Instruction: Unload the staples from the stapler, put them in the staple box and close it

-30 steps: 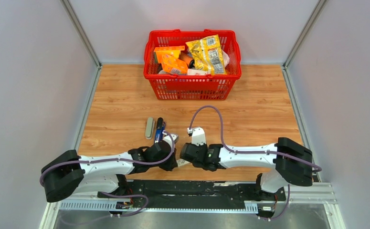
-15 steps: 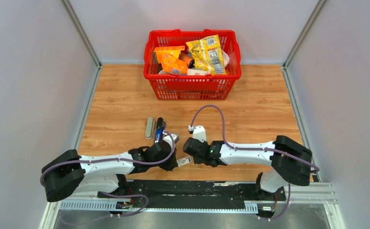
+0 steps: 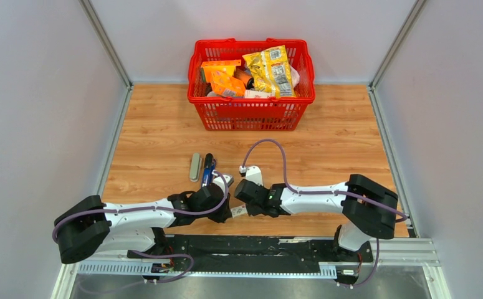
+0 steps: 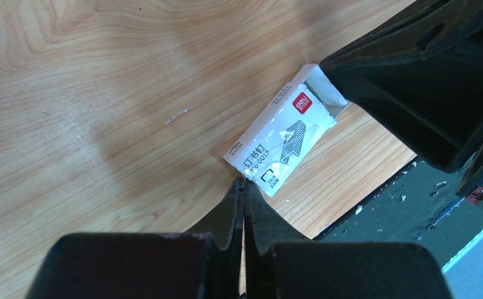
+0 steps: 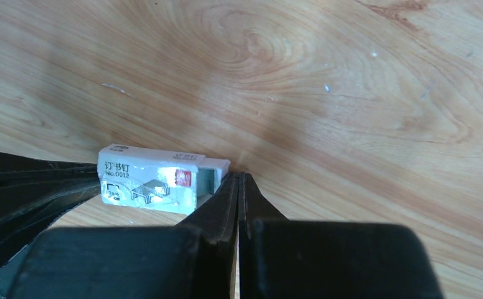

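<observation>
Stapler [image 3: 208, 167]: a slim dark blue and black body. We see it lying flat on the wood-grain tabletop [image 3: 326, 143], lengthwise away from the arms, just beyond the left wrist and partly crossed by its cable. Whether it holds staples we cannot tell at this size. A grey oblong piece [image 3: 194, 167] lies parallel just beside it on the left.

The tabletop is enclosed by plain grey walls with metal rails at the corners. In the wrist views we note small white flecks scattered on the wood. At the far edge stands a red plastic basket [image 3: 251, 109] holding a yellow snack bag [image 3: 270, 70] and orange packets [image 3: 221, 78].

Near the front edge, between the two grippers, lies a small white staple box [image 4: 282, 140], printed with a red logo and a drawing of staples, its inner tray slid slightly out at one end.

The left gripper [image 4: 243, 187] has its fingers pressed together, with nothing between them and the tips at one corner of the box. The right gripper [image 5: 239, 180] is likewise closed on nothing, its tips at the open tray end.
</observation>
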### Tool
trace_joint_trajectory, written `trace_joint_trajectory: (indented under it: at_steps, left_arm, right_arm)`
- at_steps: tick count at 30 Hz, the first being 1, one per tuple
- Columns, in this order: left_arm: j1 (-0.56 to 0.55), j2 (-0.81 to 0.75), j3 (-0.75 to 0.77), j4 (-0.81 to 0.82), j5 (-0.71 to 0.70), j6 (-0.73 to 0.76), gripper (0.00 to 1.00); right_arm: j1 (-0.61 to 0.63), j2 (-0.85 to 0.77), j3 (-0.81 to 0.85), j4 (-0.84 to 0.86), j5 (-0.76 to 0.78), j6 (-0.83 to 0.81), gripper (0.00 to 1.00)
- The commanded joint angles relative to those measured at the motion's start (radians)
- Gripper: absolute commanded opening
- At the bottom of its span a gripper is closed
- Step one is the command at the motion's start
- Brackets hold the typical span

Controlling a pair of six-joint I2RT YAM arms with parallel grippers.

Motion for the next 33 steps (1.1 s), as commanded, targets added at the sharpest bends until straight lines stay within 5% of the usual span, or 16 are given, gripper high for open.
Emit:
trace_joint_trajectory:
  at_steps: [1, 19, 33]
  left_arm:
    - [-0.004, 0.000, 0.010, -0.040, -0.027, 0.007, 0.00]
    - [-0.004, 0.031, 0.013, -0.018, -0.018, 0.005, 0.00]
    - [-0.003, 0.003, 0.046, -0.067, -0.043, 0.030, 0.00]
  right_arm:
    - [-0.002, 0.020, 0.030, 0.054, -0.042, -0.015, 0.00]
    - [0.030, 0.045, 0.065, 0.111, -0.131, 0.041, 0.00]
    - [0.005, -0.045, 0.016, 0.016, -0.010, 0.037, 0.01]
